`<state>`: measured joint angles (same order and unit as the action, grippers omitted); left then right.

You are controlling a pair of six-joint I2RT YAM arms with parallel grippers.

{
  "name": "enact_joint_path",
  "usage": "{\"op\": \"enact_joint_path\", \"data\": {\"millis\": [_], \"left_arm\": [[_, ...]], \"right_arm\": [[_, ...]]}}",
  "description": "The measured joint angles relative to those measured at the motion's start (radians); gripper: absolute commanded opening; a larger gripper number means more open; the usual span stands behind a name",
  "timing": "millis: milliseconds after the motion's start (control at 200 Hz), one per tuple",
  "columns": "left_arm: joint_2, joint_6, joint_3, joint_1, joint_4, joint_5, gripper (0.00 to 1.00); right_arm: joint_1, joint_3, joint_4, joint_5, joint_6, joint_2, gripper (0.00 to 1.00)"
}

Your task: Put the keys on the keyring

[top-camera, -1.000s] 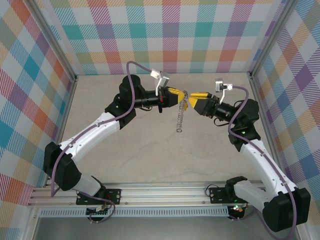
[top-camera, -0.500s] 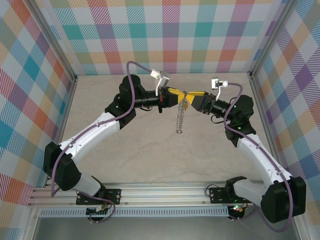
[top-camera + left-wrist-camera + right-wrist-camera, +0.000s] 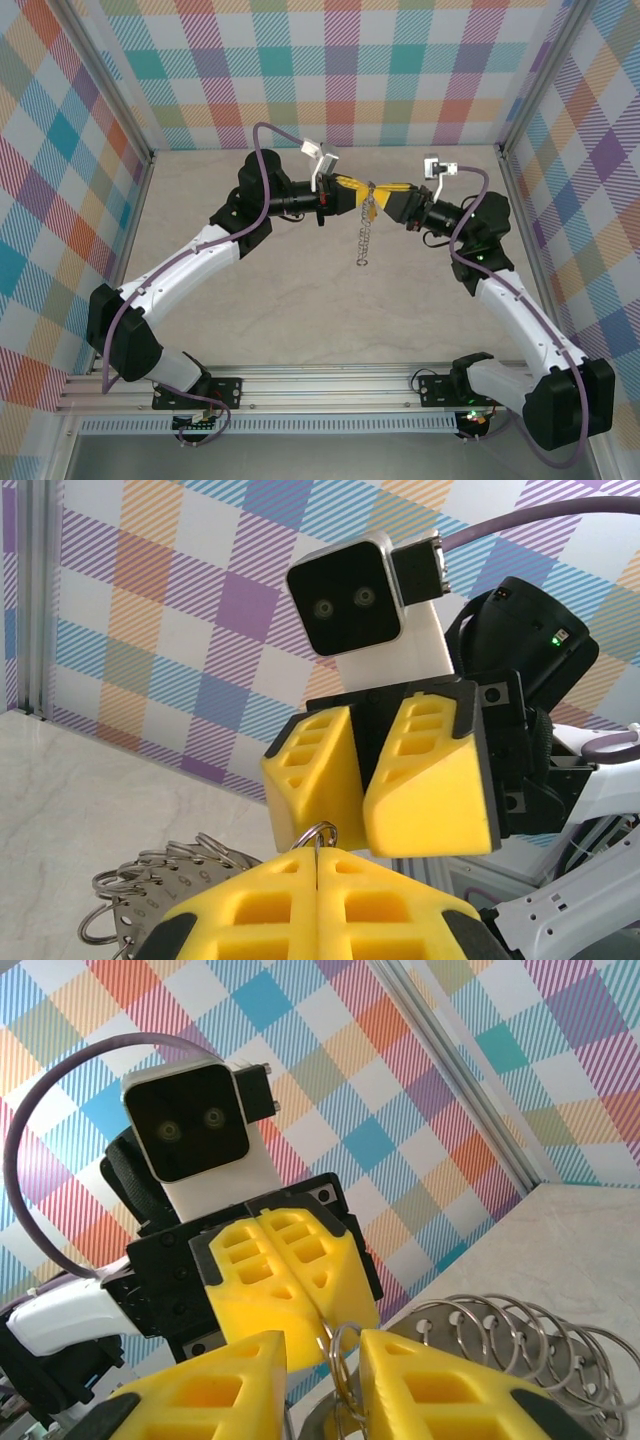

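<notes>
The keyring hangs edge-on like a chain above the table. My left gripper is shut on it, and one silvery wire loop pokes out between the closed yellow fingers. Its numbered plate and other loops trail down to the left. My right gripper faces the left one tip to tip. It is open, with its fingers on either side of that pinched loop and a gap still showing. More of the ring's loops fan out to the right. The keys are out of view.
The tan tabletop lies below both raised arms. Checked walls close in the back and sides, with metal frame posts at the corners. The arm bases sit on the rail at the near edge.
My right gripper has shifted slightly at the left gripper's tips. Its jaws have narrowed around the protruding loop. The left gripper and the hanging keyring stay put.
</notes>
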<state>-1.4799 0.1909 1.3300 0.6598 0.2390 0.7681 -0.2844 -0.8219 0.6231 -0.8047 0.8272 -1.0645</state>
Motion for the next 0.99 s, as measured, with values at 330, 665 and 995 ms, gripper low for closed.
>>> {"op": "enact_joint_path", "data": {"millis": [330,665,995], "left_arm": [[0.0,0.0,0.0,0.0,0.0,-0.001,0.0],[0.0,0.0,0.0,0.0,0.0,-0.002,0.0],[0.0,0.0,0.0,0.0,0.0,-0.002,0.0]], "right_arm": [[-0.003,0.003,-0.034,0.004,-0.005,0.034,0.38],[-0.002,0.012,-0.164,0.076,-0.079,0.113,0.52],[-0.003,0.012,-0.146,0.051,-0.069,0.084,0.36]]}}
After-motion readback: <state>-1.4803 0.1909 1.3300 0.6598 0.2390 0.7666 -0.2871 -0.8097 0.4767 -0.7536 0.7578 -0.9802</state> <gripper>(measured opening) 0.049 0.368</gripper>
